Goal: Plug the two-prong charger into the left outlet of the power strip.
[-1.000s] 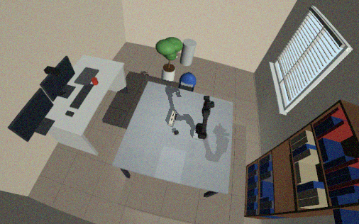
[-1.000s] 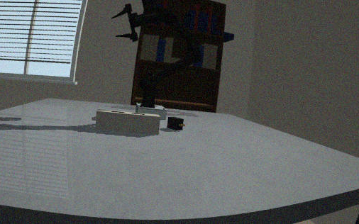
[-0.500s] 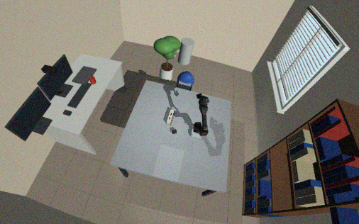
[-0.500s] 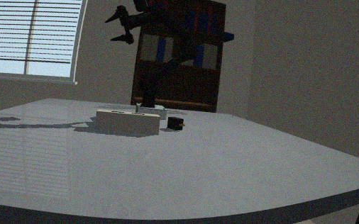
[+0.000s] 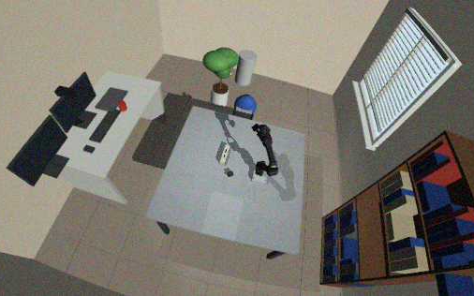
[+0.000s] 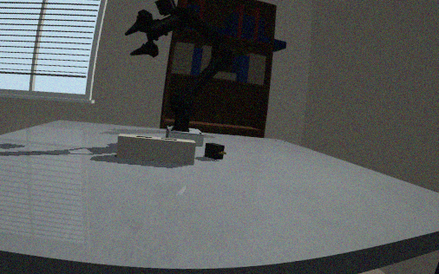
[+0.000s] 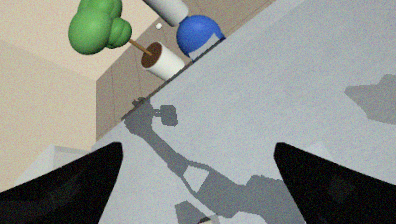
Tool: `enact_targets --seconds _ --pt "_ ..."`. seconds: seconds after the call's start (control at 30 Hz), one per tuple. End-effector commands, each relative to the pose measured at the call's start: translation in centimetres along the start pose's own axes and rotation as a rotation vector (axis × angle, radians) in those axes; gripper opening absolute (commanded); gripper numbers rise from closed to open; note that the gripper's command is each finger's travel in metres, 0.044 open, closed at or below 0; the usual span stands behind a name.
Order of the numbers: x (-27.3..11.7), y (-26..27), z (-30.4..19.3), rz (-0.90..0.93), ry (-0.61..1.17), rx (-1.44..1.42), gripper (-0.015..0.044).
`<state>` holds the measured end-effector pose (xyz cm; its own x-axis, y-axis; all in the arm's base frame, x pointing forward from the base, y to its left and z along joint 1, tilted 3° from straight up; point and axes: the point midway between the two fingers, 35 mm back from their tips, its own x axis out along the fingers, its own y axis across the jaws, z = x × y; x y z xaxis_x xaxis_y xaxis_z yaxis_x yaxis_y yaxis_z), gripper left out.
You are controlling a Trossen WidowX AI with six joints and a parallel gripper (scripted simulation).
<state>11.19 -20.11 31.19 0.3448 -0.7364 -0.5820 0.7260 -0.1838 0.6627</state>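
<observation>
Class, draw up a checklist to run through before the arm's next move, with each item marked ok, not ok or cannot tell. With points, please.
1. Gripper (image 5: 254, 127) (image 6: 138, 42) (image 7: 200, 149) open and unloaded: ok.
2. Charger (image 5: 229, 172) (image 6: 213, 151) on the table (image 5: 185, 187) (image 6: 254, 208) (image 7: 240, 100), standing apart from the power strip (image 5: 225, 155) (image 6: 156, 149): ok.
3. Outlets facing up: ok.
4. Charger's prongs (image 6: 224, 153) pointing down for insertion: not ok, they point sideways.
5. Gripper lined up over the charger: not ok.
6. Shutter condition: cannot tell.

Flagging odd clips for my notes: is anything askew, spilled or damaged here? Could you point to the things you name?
Nothing looks spilled or damaged. The charger (image 5: 229, 172) (image 6: 213, 151) lies loose beside the power strip (image 5: 225, 155) (image 6: 156, 149), prongs pointing away from it, which is simply unfinished work.
</observation>
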Motion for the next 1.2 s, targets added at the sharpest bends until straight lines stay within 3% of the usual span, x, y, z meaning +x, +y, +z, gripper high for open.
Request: enact_targets --seconds 0.0,1.17 --pt "1.0 0.4 -1.6 -0.006 0.065 -0.095 0.0440" --pt "3.6 1.7 -14.3 0.052 0.469 -0.753 0.0440"
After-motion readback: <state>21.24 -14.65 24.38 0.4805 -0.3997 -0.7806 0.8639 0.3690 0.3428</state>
